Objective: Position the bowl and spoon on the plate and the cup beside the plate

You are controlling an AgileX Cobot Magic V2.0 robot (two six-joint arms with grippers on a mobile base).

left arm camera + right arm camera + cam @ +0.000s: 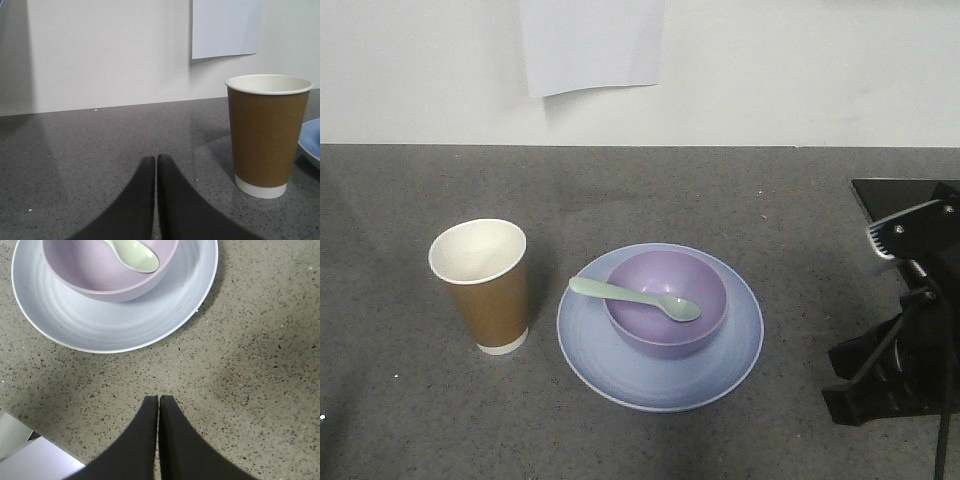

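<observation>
Round lavender bowl (107, 270) on the pale blue plate (115, 322) just ahead of the right tool (158, 399) — mint plastic spoon (635, 298) resting across it, brown paper cup (266, 134) ahead-right of the left tool (156, 158) — both tools pressed together, empty, over the speckled grey counter (720, 200)

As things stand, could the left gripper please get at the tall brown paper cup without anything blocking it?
Probably yes: the left gripper, fingers shut, sits low over the grey countertop with only bare surface between it and the tall brown paper cup. It would need to open first.
</observation>
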